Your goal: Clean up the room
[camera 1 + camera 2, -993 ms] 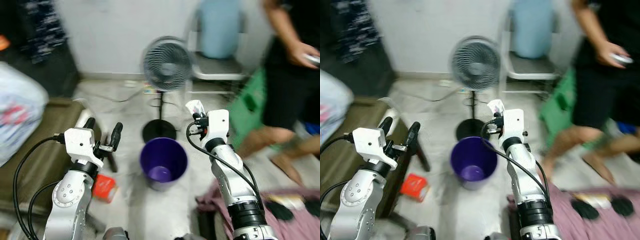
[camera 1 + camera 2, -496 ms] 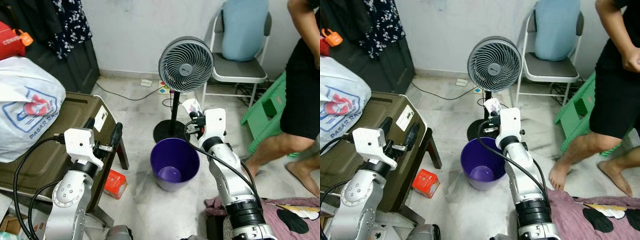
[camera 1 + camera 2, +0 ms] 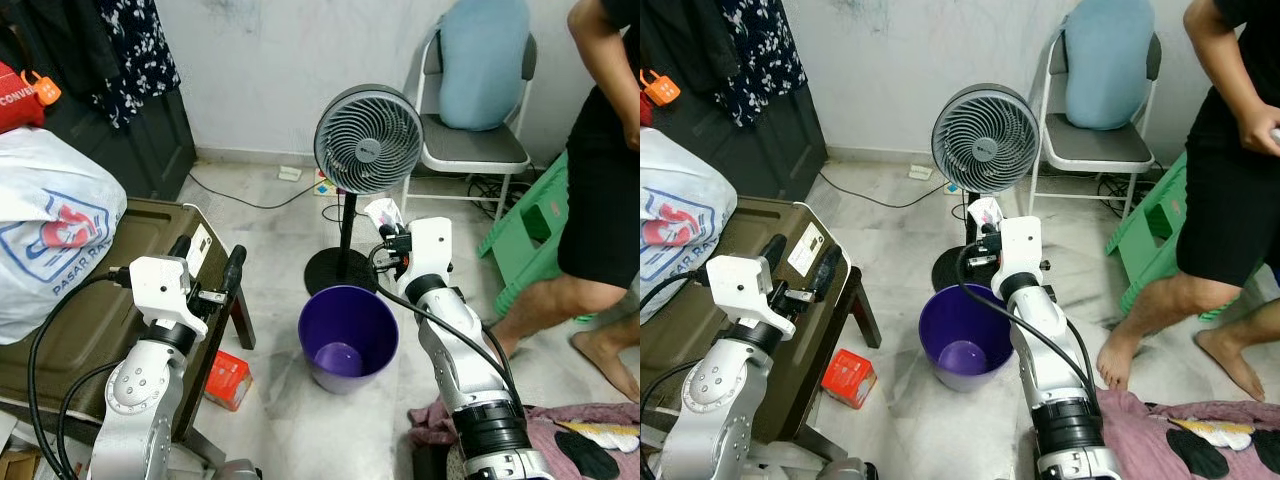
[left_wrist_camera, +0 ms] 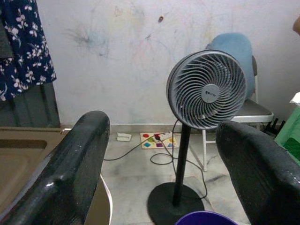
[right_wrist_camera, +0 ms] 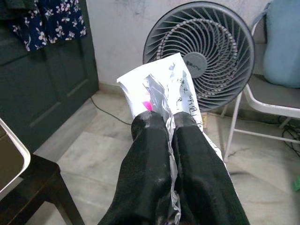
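A purple bin stands open on the floor in front of me, with nothing visible inside. Above its far right rim, my right gripper is shut on a crumpled white paper wrapper with writing and a pink spot. The wrapper sticks up past the fingertips. My left gripper is raised over the edge of a brown table, fingers wide open and holding nothing. A small red box lies on the floor to the left of the bin.
A standing fan is just behind the bin, with a cable and power strip beyond it. A folding chair holds a blue cushion. A person stands at the right by a green stool. A white plastic bag sits on the table. Clothes lie on the floor at the near right.
The camera has swung and steadied, so the blurred scene is now sharp. Both arms keep the same pose, and the wrapper stays in the right gripper. The person has shifted at the right.
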### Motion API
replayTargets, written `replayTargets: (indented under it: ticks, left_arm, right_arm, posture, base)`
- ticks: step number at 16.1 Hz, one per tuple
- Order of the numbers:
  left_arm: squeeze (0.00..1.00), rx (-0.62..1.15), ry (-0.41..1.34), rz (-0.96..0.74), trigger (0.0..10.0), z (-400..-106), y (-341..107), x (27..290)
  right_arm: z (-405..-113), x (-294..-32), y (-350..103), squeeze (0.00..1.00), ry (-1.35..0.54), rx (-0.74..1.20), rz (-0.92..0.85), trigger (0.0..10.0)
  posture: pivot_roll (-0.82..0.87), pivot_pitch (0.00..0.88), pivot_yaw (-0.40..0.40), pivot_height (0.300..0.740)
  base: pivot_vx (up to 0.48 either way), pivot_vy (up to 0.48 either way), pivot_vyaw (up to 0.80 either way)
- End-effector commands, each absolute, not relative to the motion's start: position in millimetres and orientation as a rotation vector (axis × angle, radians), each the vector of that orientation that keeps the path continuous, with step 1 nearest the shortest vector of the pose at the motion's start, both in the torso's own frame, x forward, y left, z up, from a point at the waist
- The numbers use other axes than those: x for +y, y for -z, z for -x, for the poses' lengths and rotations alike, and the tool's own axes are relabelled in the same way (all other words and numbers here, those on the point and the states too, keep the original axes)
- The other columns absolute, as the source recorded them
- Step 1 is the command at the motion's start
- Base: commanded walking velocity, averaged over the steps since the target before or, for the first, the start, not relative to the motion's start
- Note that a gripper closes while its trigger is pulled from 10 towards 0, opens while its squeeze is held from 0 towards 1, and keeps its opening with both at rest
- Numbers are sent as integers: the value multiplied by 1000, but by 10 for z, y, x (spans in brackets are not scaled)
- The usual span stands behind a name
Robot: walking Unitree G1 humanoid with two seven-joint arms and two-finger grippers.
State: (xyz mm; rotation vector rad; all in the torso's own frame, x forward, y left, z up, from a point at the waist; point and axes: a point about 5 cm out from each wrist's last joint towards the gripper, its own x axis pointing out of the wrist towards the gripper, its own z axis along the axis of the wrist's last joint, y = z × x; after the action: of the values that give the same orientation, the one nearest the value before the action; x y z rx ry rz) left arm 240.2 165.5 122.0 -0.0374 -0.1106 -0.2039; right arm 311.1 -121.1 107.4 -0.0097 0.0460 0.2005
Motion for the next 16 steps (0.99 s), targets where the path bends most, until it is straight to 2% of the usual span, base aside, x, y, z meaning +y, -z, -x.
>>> replayTargets:
  ticks: [1,11,16]
  left_arm:
    - [0,-101,220,33,10000,-2410,-1208,1640]
    - [0,-97,224,30,10000,-2415,-1198,1640]
    - [0,-66,177,9,10000,-2442,-1156,1666]
  right_arm:
    - [-3131,-1217,-1117,0,-197,35,4,10000]
    - [-3139,-1205,-1114,0,-200,34,1,10000]
    - [-3150,-1202,-1114,0,-197,29,-13,10000]
  posture:
    - [61,43,-3,740]
    - [63,39,-2,740]
    - [69,31,-1,740]
  base:
    - [341,0,0]
    - [346,0,0]
    - [0,0,0]
